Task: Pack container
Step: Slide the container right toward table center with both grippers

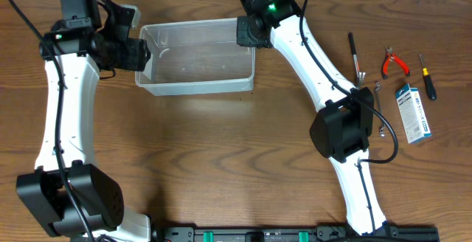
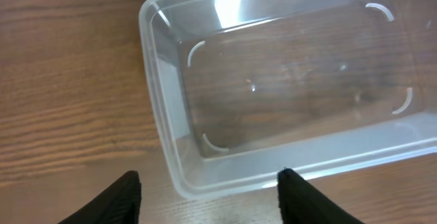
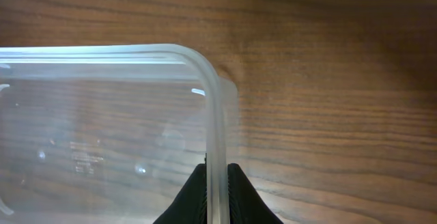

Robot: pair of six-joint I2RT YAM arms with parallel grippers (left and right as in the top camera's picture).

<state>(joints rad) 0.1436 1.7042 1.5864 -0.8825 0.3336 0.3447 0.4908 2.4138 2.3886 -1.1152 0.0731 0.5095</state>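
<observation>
— Brown wood-grain table [image 1: 221, 146] is seen beneath everything; where is the clear rectangular plastic container [image 1: 195, 87] with rounded corners and a rim placed?

— It is set upright on the table between the two arms; the wood grain is seen through its floor in both wrist views.

— How is the right gripper [image 1: 249, 34] held?

— It is closed on the container's right short wall, near the far corner; in the right wrist view the wall is pinched between the two black fingers [image 3: 193, 200], one set inside the container and one outside.

— And the left gripper [image 1: 140, 54]?

— It is placed at the container's left end; its jaws are spread apart and nothing is gripped; in the left wrist view a corner of the container is framed between the dark fingertips [image 2: 123, 197]; whether it is touched cannot be told.

— What else is laid out?

— Well to the right of the container, past the right arm, hand tools are laid apart from one another: a slim dark tool [image 1: 355, 56], red-handled pliers [image 1: 394, 63], a black-and-yellow screwdriver [image 1: 427, 78], and a small blue-and-white box [image 1: 412, 113].
</observation>
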